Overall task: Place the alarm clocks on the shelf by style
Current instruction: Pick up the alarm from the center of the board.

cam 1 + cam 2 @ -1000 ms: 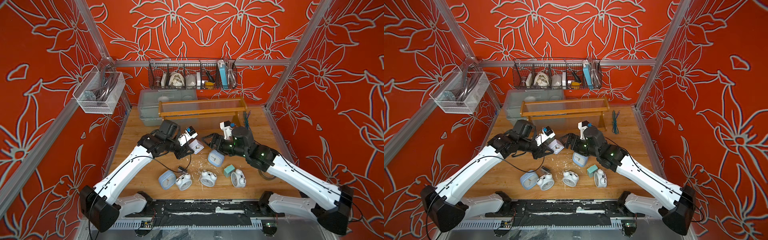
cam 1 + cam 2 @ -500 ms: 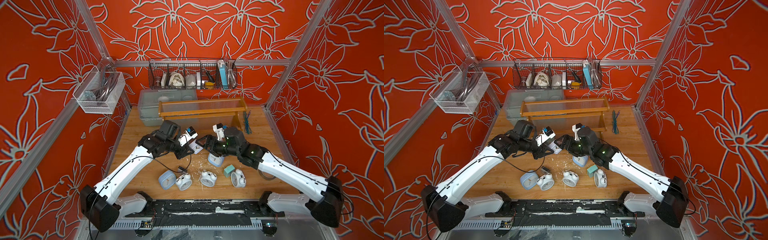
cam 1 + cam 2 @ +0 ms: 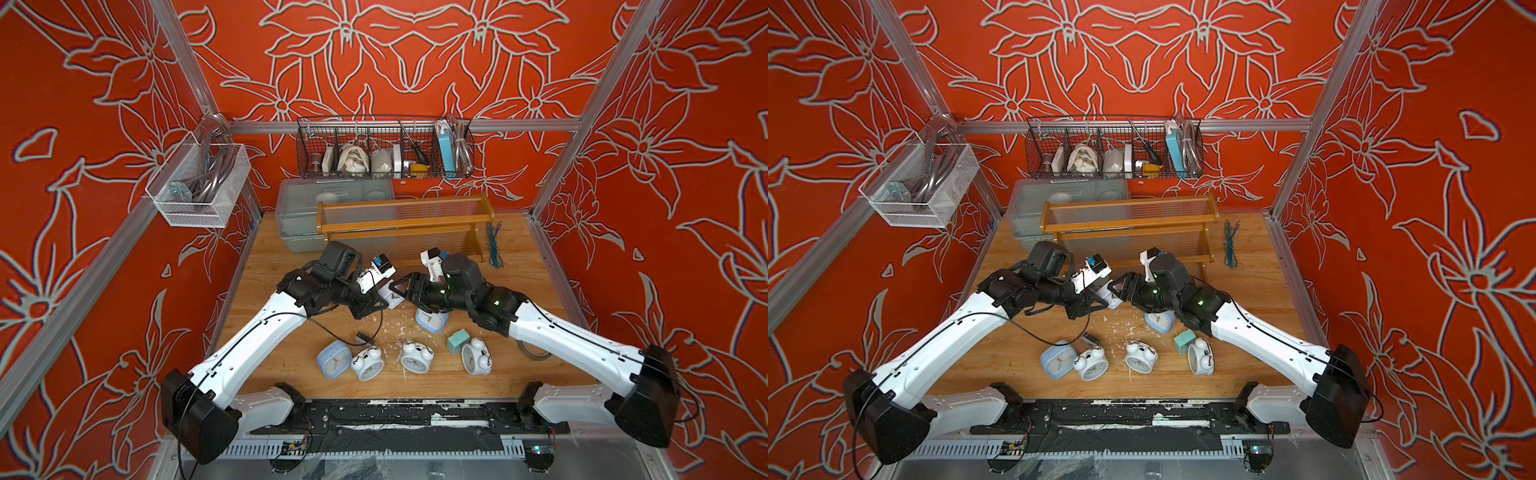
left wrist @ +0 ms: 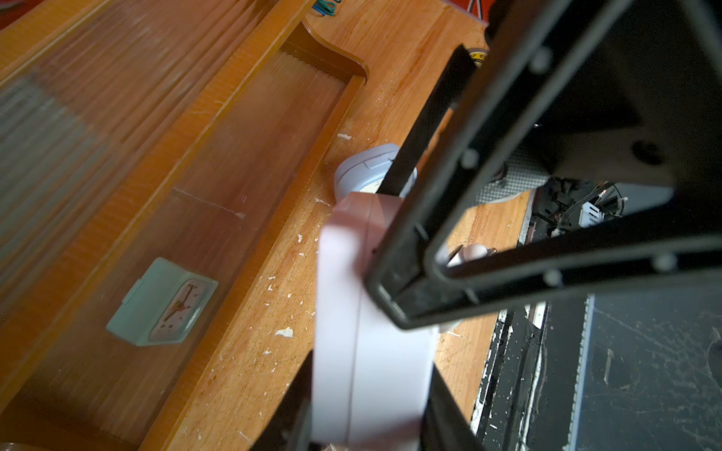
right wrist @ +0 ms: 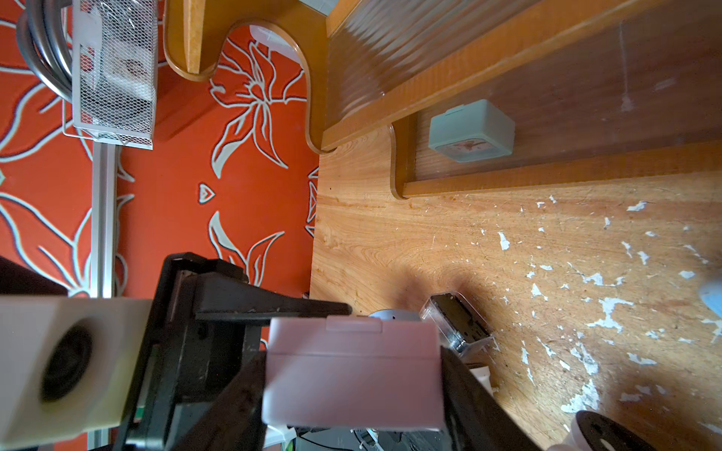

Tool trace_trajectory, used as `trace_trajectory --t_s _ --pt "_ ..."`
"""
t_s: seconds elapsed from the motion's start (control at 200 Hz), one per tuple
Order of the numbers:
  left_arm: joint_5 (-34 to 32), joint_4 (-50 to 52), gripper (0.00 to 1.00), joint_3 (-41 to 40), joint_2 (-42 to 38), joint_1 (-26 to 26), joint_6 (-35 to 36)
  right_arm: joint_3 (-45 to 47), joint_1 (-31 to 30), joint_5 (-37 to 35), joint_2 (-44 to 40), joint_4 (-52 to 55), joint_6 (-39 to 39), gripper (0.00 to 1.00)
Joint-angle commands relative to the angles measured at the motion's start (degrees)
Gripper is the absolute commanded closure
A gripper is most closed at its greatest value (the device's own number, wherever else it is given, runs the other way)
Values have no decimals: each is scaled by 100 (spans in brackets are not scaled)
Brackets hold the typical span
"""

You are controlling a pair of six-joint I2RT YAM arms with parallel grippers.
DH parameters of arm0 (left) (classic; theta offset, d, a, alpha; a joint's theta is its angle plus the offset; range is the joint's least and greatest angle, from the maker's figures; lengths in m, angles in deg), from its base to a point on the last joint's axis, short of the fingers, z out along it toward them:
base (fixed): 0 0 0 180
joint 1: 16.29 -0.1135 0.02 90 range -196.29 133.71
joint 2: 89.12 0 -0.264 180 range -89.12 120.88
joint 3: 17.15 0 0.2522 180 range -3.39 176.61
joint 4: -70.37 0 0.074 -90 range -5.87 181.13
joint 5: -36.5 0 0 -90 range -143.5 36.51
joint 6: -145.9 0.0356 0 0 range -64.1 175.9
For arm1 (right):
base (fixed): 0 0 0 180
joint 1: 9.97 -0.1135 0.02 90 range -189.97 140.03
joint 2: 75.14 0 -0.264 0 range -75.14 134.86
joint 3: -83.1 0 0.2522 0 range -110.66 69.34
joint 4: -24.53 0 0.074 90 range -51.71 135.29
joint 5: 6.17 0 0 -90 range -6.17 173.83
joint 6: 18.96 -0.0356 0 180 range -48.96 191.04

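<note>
1. We judge that the step in hand is a handover. The whitish-lilac cube clock hangs in the air above the worktop, just in front of the shelf, between the two pincers.
2. The left pincer is closed on this clock and grips it by two opposite sides, as the left wrist view shows.
3. The fingers of the right pincer stand on both sides of the same clock. We cannot tell whether they press on it.
4. To do it well, the right pincer should close squarely on the free faces. The left one should let go only when that grip is firm. The clock is small and looks smooth, so a grip on a corner could let it turn or slip.
5. The black frames of the two pincers are very near each other, so the left one should draw back straight and slowly.
6. A teal cube clock sits on the lowest tier of the shelf. We think the lilac cube belongs beside it.
7. Both arms reach forward and inward, and their wrists bend toward each other over the middle of the worktop. The right arm passes over a light-blue square clock. The three twin-bell clocks lie nearer the front edge, apart from both pincers.
</note>
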Motion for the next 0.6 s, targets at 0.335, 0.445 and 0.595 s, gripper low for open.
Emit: trace_trajectory --t_s 0.335,0.445,0.595 --pt "69 -37 54 -129 -131 45 44 238 -24 -318 -115 -207 297 52" --pt "-1 68 37 -151 -166 39 145 197 32 -502 -158 31 683 54" --pt "-2 183 32 -248 -184 7 229 91 108 -844 -168 429 1391 55"
